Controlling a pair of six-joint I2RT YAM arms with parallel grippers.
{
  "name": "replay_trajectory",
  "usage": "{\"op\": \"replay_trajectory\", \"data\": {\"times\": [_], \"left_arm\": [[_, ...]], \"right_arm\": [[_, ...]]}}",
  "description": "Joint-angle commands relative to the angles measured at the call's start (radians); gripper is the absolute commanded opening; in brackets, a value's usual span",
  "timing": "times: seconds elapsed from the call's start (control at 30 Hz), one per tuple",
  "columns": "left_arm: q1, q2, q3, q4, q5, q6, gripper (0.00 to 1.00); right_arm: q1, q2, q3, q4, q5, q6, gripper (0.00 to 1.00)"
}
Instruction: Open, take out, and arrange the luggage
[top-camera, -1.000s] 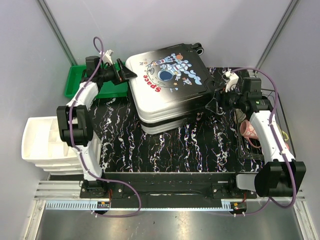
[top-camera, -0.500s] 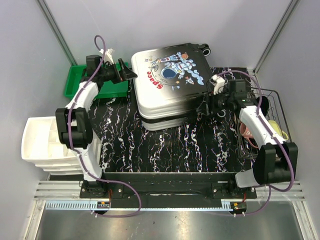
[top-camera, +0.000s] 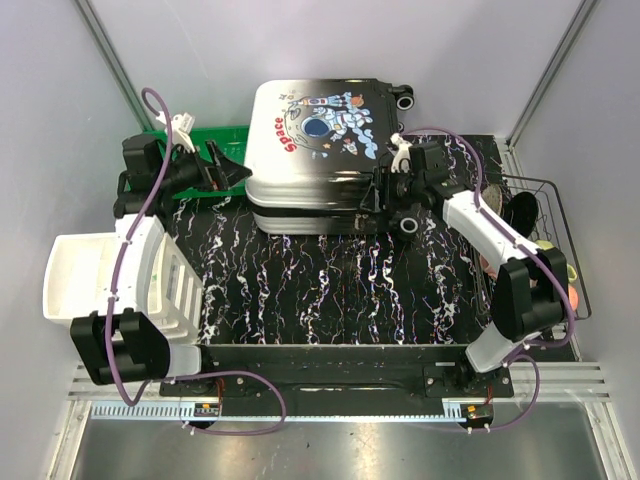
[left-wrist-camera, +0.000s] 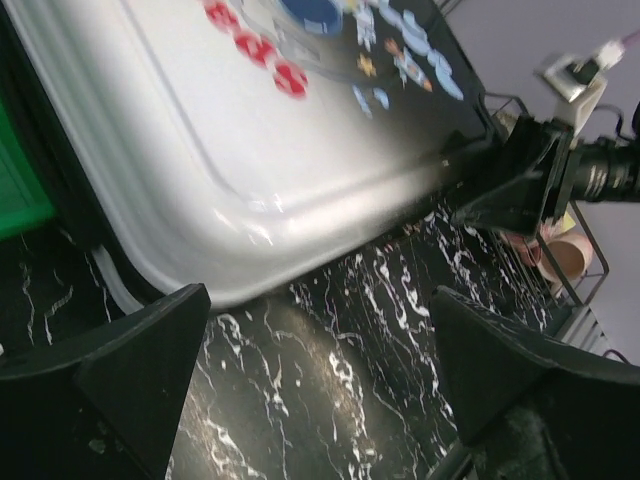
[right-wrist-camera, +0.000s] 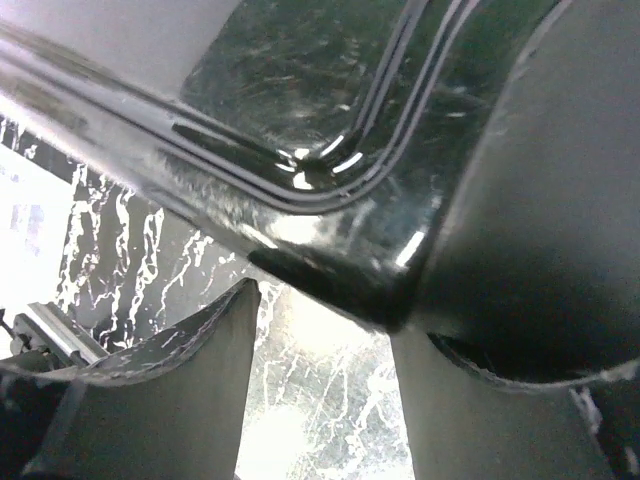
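The closed luggage (top-camera: 320, 150) lies flat at the far middle of the tabletop (top-camera: 330, 290). The left jaws gape empty beside it. The right jaws straddle its glossy black corner, whether gripping cannot be told, and may slip off, shoving it askew.

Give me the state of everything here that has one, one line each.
luggage, shut, lying flat, astronaut print up.
left gripper, open, empty, at the luggage's left side.
right gripper, open, its fingers on either side of the luggage's near right corner; contact unclear.
wire basket, upright, loaded.
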Motion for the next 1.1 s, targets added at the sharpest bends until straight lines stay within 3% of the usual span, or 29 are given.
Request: {"op": "replay_trajectory", "data": {"times": [0.0,0.07,0.23,0.33,0.5,0.77,0.87,1.07], "left_arm": [[0.002,-0.057,-0.078,-0.012,0.014,0.010,0.98],[0.002,-0.078,-0.097,-0.012,0.008,0.010,0.98],[0.003,-0.149,-0.161,0.003,0.004,0.001,0.98],[0.003,-0.173,-0.189,0.011,-0.002,-0.015,0.98],[0.003,-0.207,-0.218,0.017,-0.015,-0.031,0.98],[0.005,-0.233,-0.221,-0.012,-0.004,-0.012,0.98],[0.006,-0.254,-0.252,0.011,0.014,-0.057,0.98],[0.016,-0.313,-0.304,0.049,-0.001,-0.071,0.99]], "right_arm": [[-0.029,0.103,0.113,0.348,0.118,-0.086,0.62],[-0.030,0.065,0.070,0.349,0.084,-0.098,0.62],[-0.006,-0.176,-0.232,0.440,0.006,-0.058,0.52],[0.045,-0.289,-0.401,0.539,0.064,-0.042,0.53],[0.193,-0.311,-0.521,0.687,0.272,0.024,0.57],[0.330,-0.161,-0.421,0.644,0.658,0.040,0.50],[0.345,-0.101,-0.334,0.555,0.745,0.050,0.44],[0.349,-0.064,-0.334,0.564,0.779,0.060,0.41]]}}
